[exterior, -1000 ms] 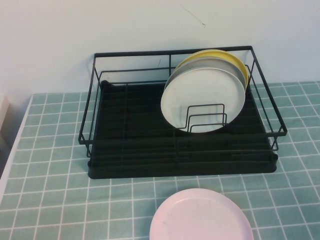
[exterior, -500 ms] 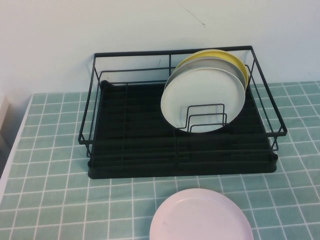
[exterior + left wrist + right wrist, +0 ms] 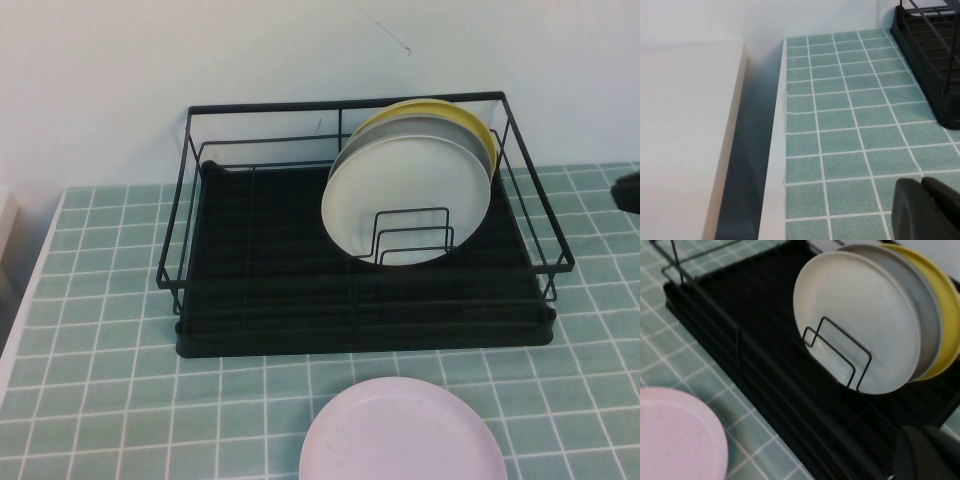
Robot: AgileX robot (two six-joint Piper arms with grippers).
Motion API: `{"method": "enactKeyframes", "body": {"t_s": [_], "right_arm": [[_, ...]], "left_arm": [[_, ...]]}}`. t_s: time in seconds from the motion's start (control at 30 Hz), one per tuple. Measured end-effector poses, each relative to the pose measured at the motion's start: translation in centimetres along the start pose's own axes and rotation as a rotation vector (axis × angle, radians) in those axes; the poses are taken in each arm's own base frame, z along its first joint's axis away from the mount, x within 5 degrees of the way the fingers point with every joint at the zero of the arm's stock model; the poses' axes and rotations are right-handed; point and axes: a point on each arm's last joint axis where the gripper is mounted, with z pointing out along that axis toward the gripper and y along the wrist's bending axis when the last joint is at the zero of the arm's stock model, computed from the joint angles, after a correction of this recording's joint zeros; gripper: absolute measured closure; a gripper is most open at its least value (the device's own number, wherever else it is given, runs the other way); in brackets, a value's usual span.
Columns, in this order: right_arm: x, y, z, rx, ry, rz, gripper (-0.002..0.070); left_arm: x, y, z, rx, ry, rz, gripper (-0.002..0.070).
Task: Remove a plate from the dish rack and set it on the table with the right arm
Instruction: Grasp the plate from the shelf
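Risk lies mainly with the neighbouring plates: the cream plate point(image 3: 407, 200) leans upright against a grey plate point(image 3: 470, 140) and a yellow plate point(image 3: 478, 128) at two o'clock inside the dish rack point(image 3: 260, 300), so a careless pull could drag them along or snag the wire dividers point(image 3: 412, 236). The right gripper point(image 3: 629, 192) sits at three o'clock, outside the rack; the left gripper point(image 3: 926, 210) hovers over the table point(image 3: 850, 115). Both are clenched. A pink plate point(image 3: 400, 435) lies at six o'clock.
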Motion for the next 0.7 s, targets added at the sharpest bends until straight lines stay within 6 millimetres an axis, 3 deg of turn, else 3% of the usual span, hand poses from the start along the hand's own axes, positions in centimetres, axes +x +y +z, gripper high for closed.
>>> {"method": "enactKeyframes", "body": {"t_s": [0.2,0.33,0.5,0.7], "right_arm": [[-3.7,-2.3,6.6,-0.089,0.211,-0.249,0.0678],[-5.8,-3.0,10.6,-0.101,0.262,-0.33,0.0678],[-7.4,-4.7,13.7,-0.081,0.26,-0.385,0.0678],[-7.6,-6.2,15.7,-0.04,0.271,-0.482,0.0676]], "left_arm": [[0.0,0.0,0.0,0.0,0.0,0.0,0.0678],[0.0,0.0,0.0,0.0,0.0,0.0,0.0678],[0.0,0.0,0.0,0.0,0.0,0.0,0.0678],[0.0,0.0,0.0,0.0,0.0,0.001,0.0678]]}}
